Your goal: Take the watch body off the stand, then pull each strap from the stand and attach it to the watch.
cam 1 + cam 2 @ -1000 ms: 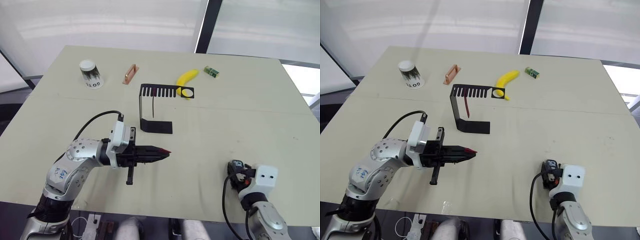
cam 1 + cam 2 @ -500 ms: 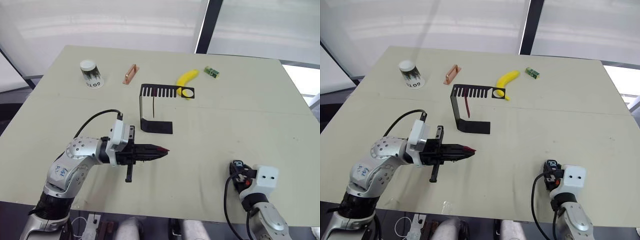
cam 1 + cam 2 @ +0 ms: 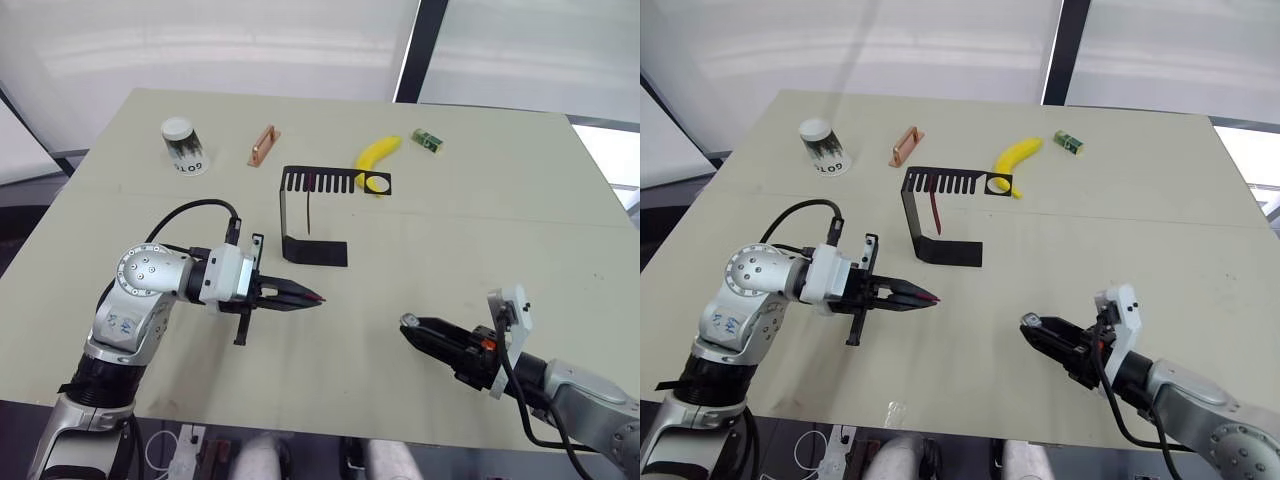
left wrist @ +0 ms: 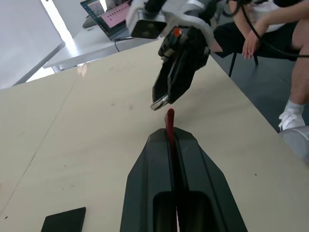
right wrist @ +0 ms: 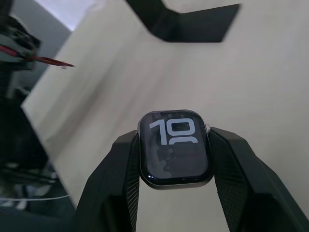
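At the far left of the desk (image 3: 90,230), well away from the work, a paper cup (image 3: 181,145) is seen, with a small copper-coloured block (image 3: 263,145) near it. Closer in, the left gripper (image 3: 308,297) is held clamped together on one dark red strap (image 4: 169,126), whose tip is left protruding beyond the fingertips and is pointed toward the right arm. Behind it, the stand (image 3: 940,218) is seen upright on the desk, and the second strap (image 3: 935,212) is hung from its comb-slotted top arm; the round hole at the arm's end is seen empty, the watch body having been taken off. A banana (image 3: 376,155) and a small green box (image 3: 427,141) are laid beyond the stand. To the right, the watch body (image 5: 175,148) is gripped by its sides between the fingers of the right gripper (image 3: 1035,326), screen facing the wrist camera.

The step in hand is judged to be the attaching of the first strap. The two grippers are near but apart, so the gap must be closed, and the strap tip must be lined up with the case's slot before it is slid in.
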Action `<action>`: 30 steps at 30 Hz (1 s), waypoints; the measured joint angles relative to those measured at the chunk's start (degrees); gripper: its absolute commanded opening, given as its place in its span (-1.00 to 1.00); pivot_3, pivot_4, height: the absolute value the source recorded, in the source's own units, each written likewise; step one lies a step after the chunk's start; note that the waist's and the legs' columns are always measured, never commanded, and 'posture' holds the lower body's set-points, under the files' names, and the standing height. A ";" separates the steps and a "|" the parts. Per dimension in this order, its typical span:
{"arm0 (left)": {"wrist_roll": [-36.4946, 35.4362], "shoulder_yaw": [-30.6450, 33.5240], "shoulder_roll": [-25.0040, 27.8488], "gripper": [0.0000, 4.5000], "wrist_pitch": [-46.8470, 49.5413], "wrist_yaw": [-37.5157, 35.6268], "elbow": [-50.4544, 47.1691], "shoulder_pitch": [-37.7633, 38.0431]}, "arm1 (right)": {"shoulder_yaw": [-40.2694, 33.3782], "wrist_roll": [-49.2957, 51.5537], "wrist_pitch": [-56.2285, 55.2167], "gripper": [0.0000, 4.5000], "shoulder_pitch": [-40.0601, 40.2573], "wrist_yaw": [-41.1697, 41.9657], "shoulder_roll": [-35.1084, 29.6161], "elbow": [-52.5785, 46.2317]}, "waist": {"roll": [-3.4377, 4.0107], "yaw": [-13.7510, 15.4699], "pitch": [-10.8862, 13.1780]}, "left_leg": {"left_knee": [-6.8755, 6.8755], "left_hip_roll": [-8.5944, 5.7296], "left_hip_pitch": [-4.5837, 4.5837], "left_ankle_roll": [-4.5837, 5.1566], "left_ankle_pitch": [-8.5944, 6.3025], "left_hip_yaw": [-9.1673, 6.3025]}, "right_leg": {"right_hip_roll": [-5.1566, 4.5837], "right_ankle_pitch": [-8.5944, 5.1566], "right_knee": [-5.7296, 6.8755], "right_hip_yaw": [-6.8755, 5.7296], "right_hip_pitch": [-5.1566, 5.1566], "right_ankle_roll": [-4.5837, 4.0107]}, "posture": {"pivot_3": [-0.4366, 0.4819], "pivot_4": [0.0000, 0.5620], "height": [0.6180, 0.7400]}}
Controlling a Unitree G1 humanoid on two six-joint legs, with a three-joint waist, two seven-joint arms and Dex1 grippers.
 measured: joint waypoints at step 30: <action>5.28 -5.02 0.43 -1.00 -2.05 0.88 -3.35 -0.87 | 17.11 13.39 0.27 -0.29 -11.97 -5.03 -0.38 9.29 | 0.03 1.15 0.03 | 0.03 0.00 -0.09 0.09 0.00 0.03 | -0.02 0.07 -0.20 -0.03 0.00 0.12 | -0.05 -0.47 0.82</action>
